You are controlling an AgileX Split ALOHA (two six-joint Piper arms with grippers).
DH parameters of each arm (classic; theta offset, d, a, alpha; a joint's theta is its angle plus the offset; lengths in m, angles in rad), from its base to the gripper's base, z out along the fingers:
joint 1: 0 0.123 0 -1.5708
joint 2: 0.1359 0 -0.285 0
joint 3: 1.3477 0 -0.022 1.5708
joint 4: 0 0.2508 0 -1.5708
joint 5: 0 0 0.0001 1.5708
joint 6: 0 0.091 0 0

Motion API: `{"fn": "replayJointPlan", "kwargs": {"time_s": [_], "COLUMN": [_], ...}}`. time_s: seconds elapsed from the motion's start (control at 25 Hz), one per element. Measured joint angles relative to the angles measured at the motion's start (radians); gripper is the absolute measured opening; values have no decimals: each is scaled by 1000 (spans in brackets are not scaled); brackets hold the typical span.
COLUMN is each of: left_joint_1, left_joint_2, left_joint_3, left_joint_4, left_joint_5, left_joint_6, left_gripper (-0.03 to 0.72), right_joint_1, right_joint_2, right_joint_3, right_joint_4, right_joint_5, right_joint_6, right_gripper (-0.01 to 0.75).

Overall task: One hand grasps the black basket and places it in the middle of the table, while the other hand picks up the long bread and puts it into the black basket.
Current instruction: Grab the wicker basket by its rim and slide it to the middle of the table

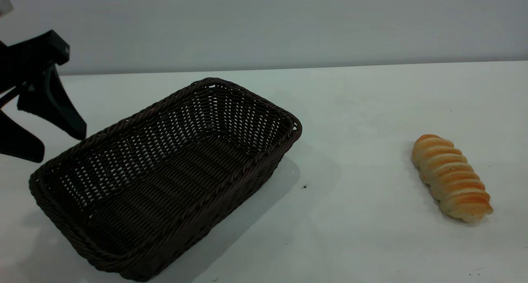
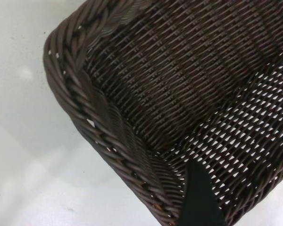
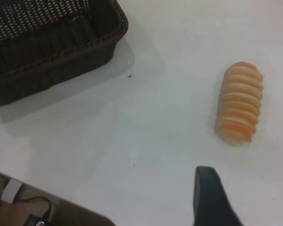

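Observation:
The black basket point(image 1: 136, 217) lies empty on the left half of the white table point(image 1: 354, 105), turned at an angle. My left gripper point(image 1: 55, 145) hovers open just beyond the basket's far left rim, touching nothing. In the left wrist view one of its dark fingers point(image 2: 198, 200) shows over the basket's corner point(image 2: 108, 122). The long bread point(image 1: 451, 178) lies on the table at the right, apart from the basket. My right gripper point(image 3: 249, 186) is open above the table, short of the long bread point(image 3: 239, 108), with nothing between its fingers. It is out of the exterior view.
A plain grey wall point(image 1: 264, 23) runs behind the table. In the right wrist view the table's edge point(image 3: 61, 200) shows, with cables point(image 3: 23, 209) below it. Open tabletop point(image 1: 354, 180) separates basket and bread.

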Motion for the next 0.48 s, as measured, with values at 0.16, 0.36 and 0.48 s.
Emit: {"fn": "replayJointPlan", "kwargs": {"time_s": [0.16,0.36,0.48], "left_joint_1": [0,0,0], "left_joint_2": [-1,-19,-87], "left_joint_3": [0,0,0], "left_joint_4": [-16,-24,-23], "left_joint_5": [-30,-73,-78], "left_joint_6": [0,53,69], "left_gripper": [548,543,525], "right_joint_1": [0,0,0], "right_joint_2": [0,0,0], "right_joint_3": [0,0,0], "right_joint_4": [0,0,0], "right_joint_5": [0,0,0], "right_joint_6": [0,0,0], "right_gripper": [387,387,381]}}
